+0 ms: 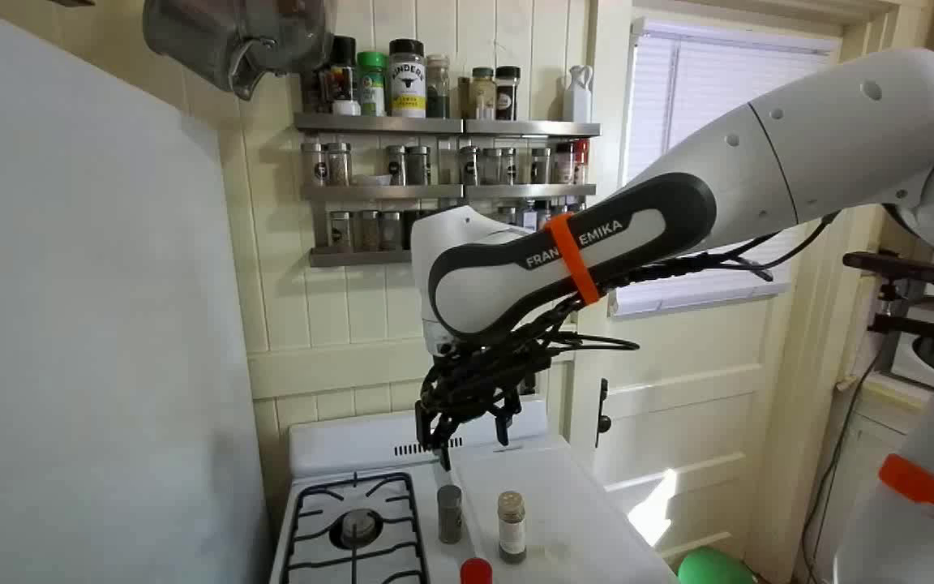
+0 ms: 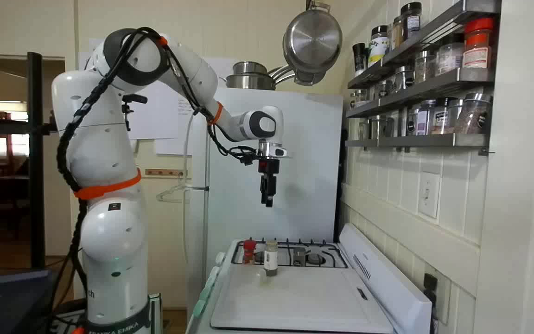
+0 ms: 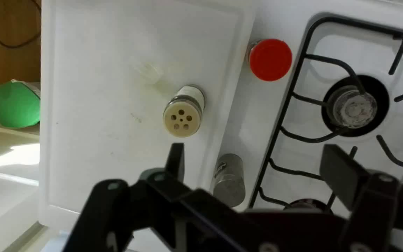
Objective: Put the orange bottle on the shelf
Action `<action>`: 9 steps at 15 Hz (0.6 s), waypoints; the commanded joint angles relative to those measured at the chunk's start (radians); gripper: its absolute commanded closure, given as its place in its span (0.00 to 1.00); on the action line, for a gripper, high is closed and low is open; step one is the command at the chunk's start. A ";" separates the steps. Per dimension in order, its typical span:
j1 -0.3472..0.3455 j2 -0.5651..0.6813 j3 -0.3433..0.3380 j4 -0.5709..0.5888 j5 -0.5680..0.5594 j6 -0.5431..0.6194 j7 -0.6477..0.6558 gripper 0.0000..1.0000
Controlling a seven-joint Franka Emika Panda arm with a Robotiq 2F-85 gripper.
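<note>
One red-capped orange bottle (image 3: 270, 59) stands upright on the stove's white strip (image 3: 257, 105), between the cover panel (image 3: 117, 140) and the burner grate (image 3: 310, 140), apart from a perforated-lid shaker (image 3: 183, 117) and a grey-lidded spice jar (image 3: 229, 187); that spacing should leave room to close in. I have the Robotiq gripper (image 2: 267, 202) well above, pointing down and spread wide with nothing held, sensible, I judge, for straddling a bottle. The three-tier wall rack (image 2: 415, 140) sits higher up, with jars (image 2: 474, 116) lining every tier, so I'd pick out a gap first

Daylight glows through the blinds (image 1: 694, 81); a sun patch (image 1: 652, 509) burns white on the door (image 1: 686, 414). In the wrist view the gripper (image 3: 254, 166) looks blurred.
</note>
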 commanded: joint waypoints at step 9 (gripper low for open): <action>0.106 0.141 -0.030 0.078 -0.089 0.066 -0.032 0.00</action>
